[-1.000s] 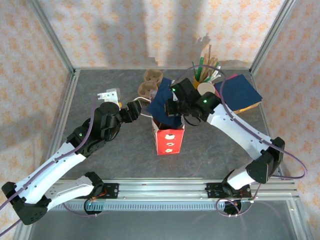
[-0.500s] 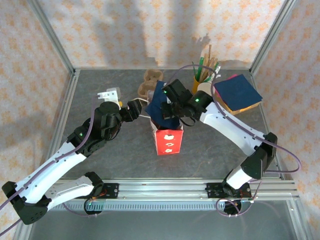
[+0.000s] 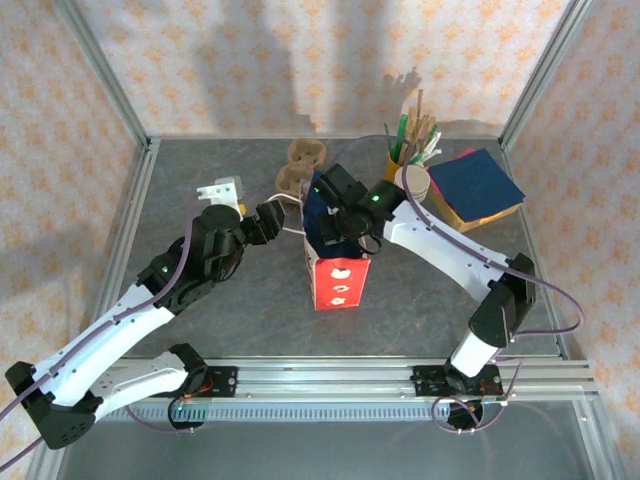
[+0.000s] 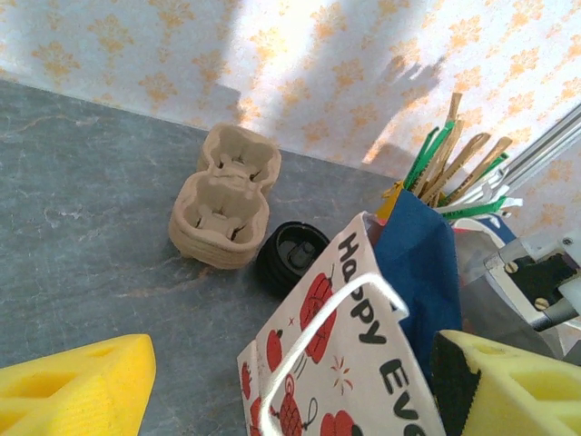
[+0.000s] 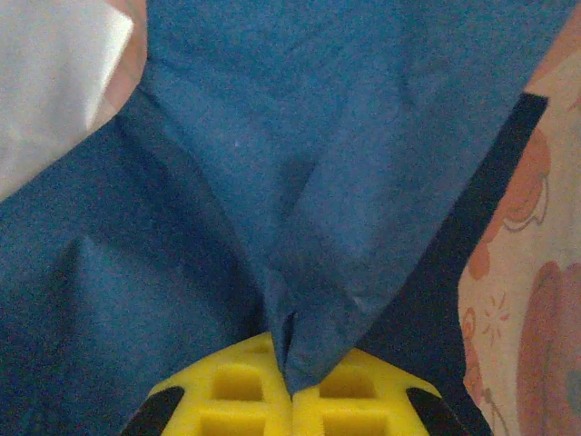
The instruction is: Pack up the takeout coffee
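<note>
A short stack of black cup lids stands on the table between the brown carrier and the red bag. The bag stands upright at the table's middle. My right gripper is over the bag's mouth, shut on a dark blue napkin pinched between its yellow fingers. The napkin hangs into the bag's opening. At the bag's left side my left gripper is open. The bag's top and white cord handle lie between its yellow fingers.
A brown pulp cup carrier sits behind the bag. A yellow holder with sticks and straws, white-rimmed cups and a pile of blue napkins are at the back right. Nothing lies at the back left.
My right gripper has lowered the blue napkin a little at the bag's mouth. The left arm and the bag have stayed put.
</note>
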Action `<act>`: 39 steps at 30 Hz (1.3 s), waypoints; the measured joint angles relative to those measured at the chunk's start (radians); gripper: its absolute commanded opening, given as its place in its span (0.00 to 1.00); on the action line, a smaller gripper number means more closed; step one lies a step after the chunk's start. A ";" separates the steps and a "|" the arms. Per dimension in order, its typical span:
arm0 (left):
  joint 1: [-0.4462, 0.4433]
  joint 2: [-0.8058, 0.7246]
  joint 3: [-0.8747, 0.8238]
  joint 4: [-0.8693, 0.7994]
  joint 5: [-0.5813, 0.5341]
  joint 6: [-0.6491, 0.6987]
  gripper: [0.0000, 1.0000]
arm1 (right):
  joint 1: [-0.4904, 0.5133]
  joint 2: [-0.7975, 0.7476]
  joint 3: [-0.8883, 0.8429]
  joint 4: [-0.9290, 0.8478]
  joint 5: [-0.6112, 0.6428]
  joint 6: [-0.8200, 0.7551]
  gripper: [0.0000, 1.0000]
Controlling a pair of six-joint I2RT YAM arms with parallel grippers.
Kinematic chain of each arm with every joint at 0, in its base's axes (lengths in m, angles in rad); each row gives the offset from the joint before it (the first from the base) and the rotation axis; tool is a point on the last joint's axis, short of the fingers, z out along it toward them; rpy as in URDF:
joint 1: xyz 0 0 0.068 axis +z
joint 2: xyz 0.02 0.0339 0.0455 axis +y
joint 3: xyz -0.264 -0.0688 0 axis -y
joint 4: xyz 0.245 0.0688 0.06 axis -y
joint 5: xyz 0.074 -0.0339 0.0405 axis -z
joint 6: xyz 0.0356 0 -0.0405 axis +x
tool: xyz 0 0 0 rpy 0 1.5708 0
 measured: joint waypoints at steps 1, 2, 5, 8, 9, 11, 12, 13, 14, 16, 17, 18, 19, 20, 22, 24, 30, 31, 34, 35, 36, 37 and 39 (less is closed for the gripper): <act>0.000 0.000 -0.002 0.001 0.000 0.000 0.81 | 0.000 0.006 0.006 -0.007 -0.003 0.000 0.00; 0.000 0.000 -0.003 0.002 0.000 0.000 0.81 | 0.000 0.012 0.014 -0.012 -0.004 0.000 0.01; 0.000 0.000 -0.003 0.002 0.000 0.000 0.81 | 0.000 0.025 0.044 -0.029 -0.016 0.001 0.12; 0.000 0.000 -0.003 0.002 0.000 0.000 0.81 | 0.000 0.025 0.073 -0.041 -0.026 -0.002 0.29; 0.000 0.000 -0.003 0.002 0.000 0.000 0.81 | 0.000 0.025 0.083 -0.044 -0.028 -0.005 0.30; 0.000 0.000 -0.003 0.002 -0.001 0.000 0.81 | 0.000 0.025 0.114 -0.053 -0.033 -0.003 0.33; 0.000 0.000 -0.003 0.002 -0.001 0.000 0.81 | 0.000 0.025 0.128 -0.055 -0.033 -0.004 0.35; 0.000 0.000 -0.003 0.002 -0.001 0.000 0.81 | 0.000 0.025 0.146 -0.056 -0.032 -0.003 0.36; 0.000 0.000 -0.003 0.002 -0.001 0.000 0.81 | 0.000 0.025 0.164 -0.056 -0.031 -0.004 0.36; 0.000 0.000 -0.003 0.002 -0.001 0.000 0.81 | 0.000 0.025 0.193 -0.057 -0.025 -0.004 0.37; 0.000 0.000 -0.003 0.002 -0.001 0.000 0.81 | 0.000 0.025 0.206 -0.058 -0.021 -0.004 0.37; 0.000 -0.001 -0.005 0.002 -0.001 0.000 0.81 | 0.000 0.025 0.214 -0.059 -0.017 -0.003 0.37; 0.000 -0.003 -0.008 0.002 -0.001 0.000 0.81 | 0.000 0.025 0.222 -0.060 -0.013 -0.004 0.37; 0.000 -0.005 -0.012 0.002 -0.001 0.000 0.81 | 0.000 0.025 0.229 -0.060 -0.009 -0.003 0.36; 0.000 -0.005 -0.016 0.002 -0.001 0.000 0.81 | 0.000 0.025 0.239 -0.058 -0.002 -0.003 0.36; 0.000 -0.005 -0.020 0.002 -0.001 0.000 0.81 | 0.000 0.024 0.246 -0.053 0.002 -0.003 0.36; 0.000 -0.009 -0.021 0.002 -0.005 0.000 0.81 | -0.008 0.016 0.309 -0.027 0.038 -0.022 0.46; 0.000 -0.011 -0.021 0.002 -0.006 0.000 0.81 | -0.020 0.012 0.334 -0.028 0.044 -0.027 0.46; 0.000 -0.016 -0.021 0.002 -0.017 0.001 0.81 | -0.100 0.008 0.429 -0.040 0.061 -0.041 0.49; 0.000 -0.018 -0.021 0.002 -0.019 0.001 0.81 | -0.139 0.005 0.457 -0.041 0.068 -0.046 0.50; 0.000 -0.019 -0.021 0.002 -0.021 0.001 0.81 | -0.186 -0.003 0.480 -0.040 0.078 -0.053 0.51; 0.000 -0.020 -0.021 0.002 -0.021 0.001 0.81 | -0.237 -0.013 0.492 -0.040 0.087 -0.060 0.53; 0.000 -0.020 -0.021 0.002 -0.023 0.001 0.81 | -0.327 -0.035 0.496 -0.039 0.103 -0.073 0.58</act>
